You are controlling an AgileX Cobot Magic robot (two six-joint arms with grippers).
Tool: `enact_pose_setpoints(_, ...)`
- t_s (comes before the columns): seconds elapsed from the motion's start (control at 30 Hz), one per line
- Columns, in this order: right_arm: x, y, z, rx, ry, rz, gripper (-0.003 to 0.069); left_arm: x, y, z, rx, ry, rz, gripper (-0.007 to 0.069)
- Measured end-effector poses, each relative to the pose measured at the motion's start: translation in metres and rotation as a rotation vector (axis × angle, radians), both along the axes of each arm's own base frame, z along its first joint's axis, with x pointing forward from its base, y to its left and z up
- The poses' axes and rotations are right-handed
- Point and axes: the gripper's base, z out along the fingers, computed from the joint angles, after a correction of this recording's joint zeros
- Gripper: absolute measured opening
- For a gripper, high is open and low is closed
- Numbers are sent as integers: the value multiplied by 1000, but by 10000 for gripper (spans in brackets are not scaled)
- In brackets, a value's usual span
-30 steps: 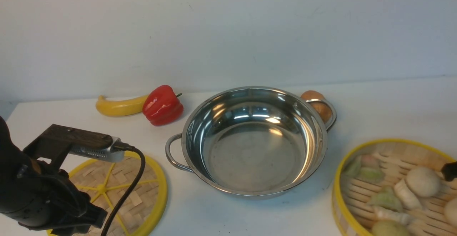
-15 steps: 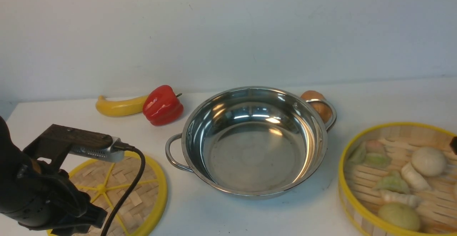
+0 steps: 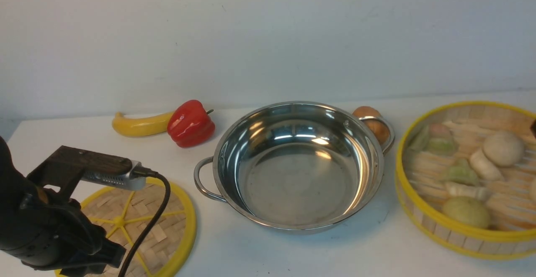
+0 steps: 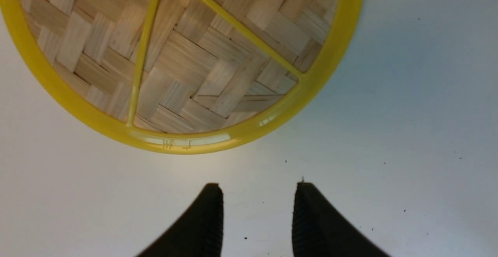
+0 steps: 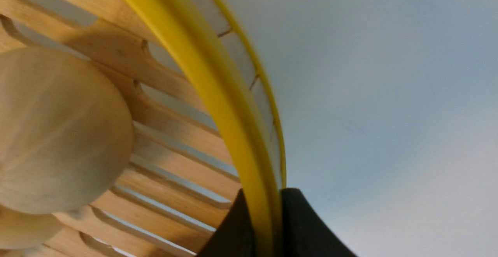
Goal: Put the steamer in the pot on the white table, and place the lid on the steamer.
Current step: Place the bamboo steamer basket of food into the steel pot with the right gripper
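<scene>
The white desk (image 3: 293, 252) carries the pot (image 3: 234, 143) at its centre. The steamer (image 3: 444, 222) is tilted just right of the pot, with the right gripper (image 5: 265, 198) clamped on its yellow rim. The lid (image 3: 167, 218) lies flat to the left, and the left gripper (image 4: 258, 194) has its jaws apart beside it.

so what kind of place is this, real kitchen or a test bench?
Probably a staged kitchen tabletop in a lab, not a real kitchen: plain white table against a bare wall, with a steel pot, a food-filled bamboo steamer, and a banana and red pepper laid out like props.
</scene>
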Motion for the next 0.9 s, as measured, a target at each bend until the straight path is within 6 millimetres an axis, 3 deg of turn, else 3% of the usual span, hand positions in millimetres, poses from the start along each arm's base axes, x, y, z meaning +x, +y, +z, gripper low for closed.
enact_pose_setpoints(0.23,12,9,26,103,-104,-9,71,0,0,0,0,0,0,241)
enact_pose_setpoints(0.43,16,23,34,152,-136,26,71,0,0,0,0,0,0,241)
enact_pose_setpoints(0.63,24,64,39,163,-135,128,71,0,0,0,-2,0,1,241)
enact_pose_setpoints(0.9,64,130,50,203,-212,215,71,-1,0,0,-3,13,1,241)
